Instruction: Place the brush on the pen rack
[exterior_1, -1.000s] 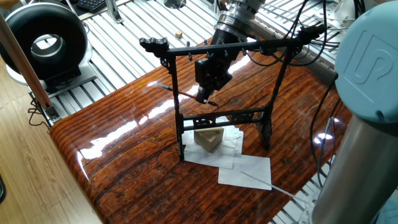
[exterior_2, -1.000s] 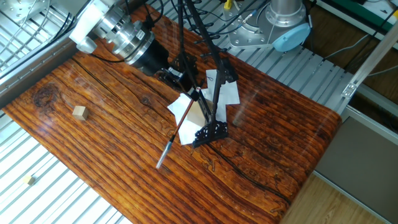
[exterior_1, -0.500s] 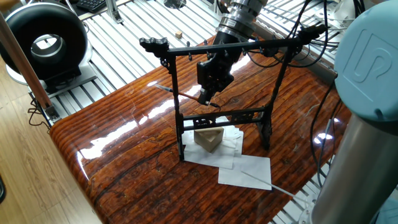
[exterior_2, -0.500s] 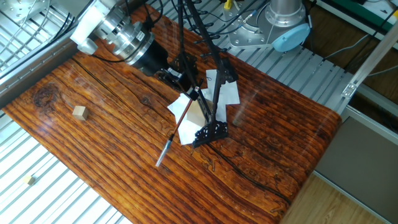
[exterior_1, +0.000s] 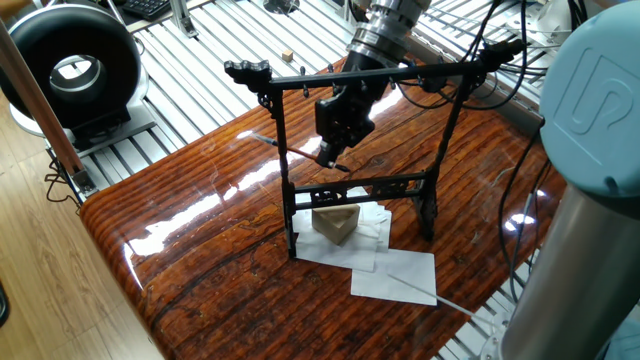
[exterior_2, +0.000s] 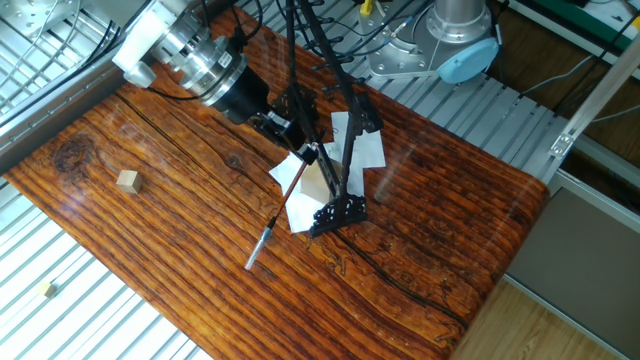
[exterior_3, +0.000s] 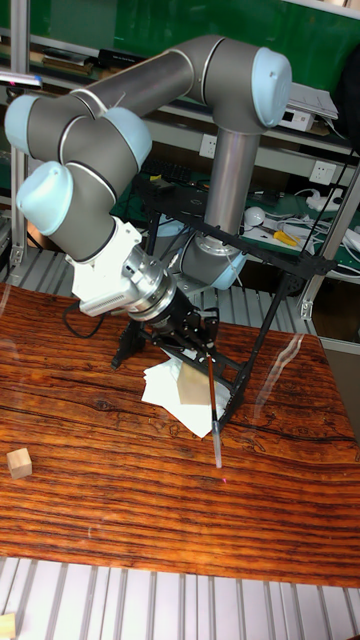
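As the arm sank slightly versus a second before, we saw the pincer (exterior_2: 303, 150) clamped on the brush (exterior_2: 283, 211), lifted a bit, tip off the surface (exterior_2: 180, 200), beside the rack (exterior_1: 352, 76), not hung yet.

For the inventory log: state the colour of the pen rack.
Black all over, frame and feet; the pen rack shows best in the fixed view facing its crossbar.
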